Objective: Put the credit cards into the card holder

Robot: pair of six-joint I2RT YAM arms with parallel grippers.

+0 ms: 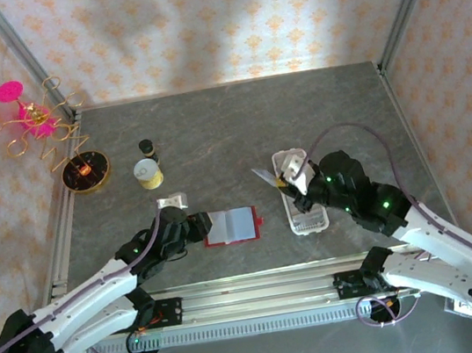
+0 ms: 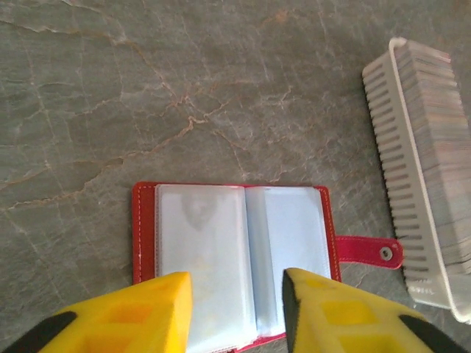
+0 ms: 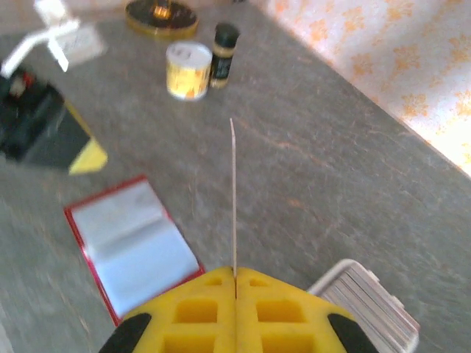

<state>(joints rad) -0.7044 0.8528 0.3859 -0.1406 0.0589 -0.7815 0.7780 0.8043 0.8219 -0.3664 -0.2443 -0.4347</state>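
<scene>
Pinching a card's (image 3: 233, 198) edge, the closed right claw (image 3: 235, 276) may let it twist; at its nine o'clock the wallet (image 3: 132, 246) lies loose under the half-parted, empty left claw (image 2: 237, 298).

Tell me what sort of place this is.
Probably a staged robot test cell, not a home: orange-patterned wallpaper panels, bare aluminium frame rails at the corners, and a grey stone-look tabletop.

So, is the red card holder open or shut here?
Open. The card holder lies spread flat, its pale clear sleeves facing up and its snap strap undone, sticking out to one side.
</scene>
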